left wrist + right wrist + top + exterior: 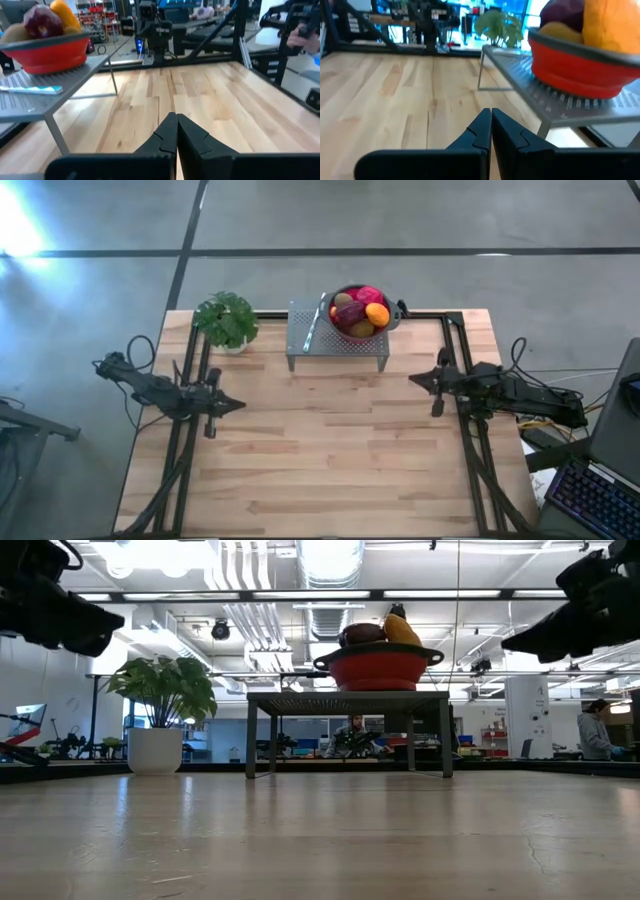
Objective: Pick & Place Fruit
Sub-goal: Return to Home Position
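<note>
Hovering closed and empty over the counter (330,460), left tool (238,405) and right tool (412,380) sit clear of the shelf (345,348); a stray swing could spill its heaped fruit (358,312)

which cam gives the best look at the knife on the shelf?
High view: the knife shows full length, lying flat on the shelf beside the red bowl. Left wrist view catches it side-on, one end cut off. Low view sees the shelf edge-on, no knife; right wrist view doesn't show it.
</note>
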### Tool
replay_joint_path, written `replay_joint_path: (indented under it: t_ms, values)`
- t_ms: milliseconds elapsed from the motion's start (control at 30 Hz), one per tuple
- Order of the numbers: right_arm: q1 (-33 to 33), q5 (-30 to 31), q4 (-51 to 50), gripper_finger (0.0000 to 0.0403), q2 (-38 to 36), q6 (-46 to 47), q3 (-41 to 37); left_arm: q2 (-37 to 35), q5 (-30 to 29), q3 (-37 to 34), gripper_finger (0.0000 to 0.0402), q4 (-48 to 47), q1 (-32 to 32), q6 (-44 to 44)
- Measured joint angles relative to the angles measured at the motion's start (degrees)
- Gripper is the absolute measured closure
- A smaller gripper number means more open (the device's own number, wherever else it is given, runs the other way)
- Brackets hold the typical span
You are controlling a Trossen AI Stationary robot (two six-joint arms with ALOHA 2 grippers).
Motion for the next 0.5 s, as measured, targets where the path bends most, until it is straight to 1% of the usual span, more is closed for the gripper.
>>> replay_joint_path:
  t_ms: [200, 333, 500]
  values:
    - [0.02, 0.33, -0.49, 0.0394, 0.11, 1.85, -0.59, 0.00, -0.76, 0.00, 0.0396, -1.28, -0.01, -2.05]
    - [0.01, 3.73, -0.47, 0.0394, 0.11, 5.27, -0.73, 0.00, -1.02, -0.01, 0.0396, -2.43, -0.01, -5.69]
    - [0.00, 4.46, -0.47, 0.0394, 0.11, 2.24, -0.91, 0.00, -1.12, -0.09, 0.0396, -4.43, -0.01, -6.09]
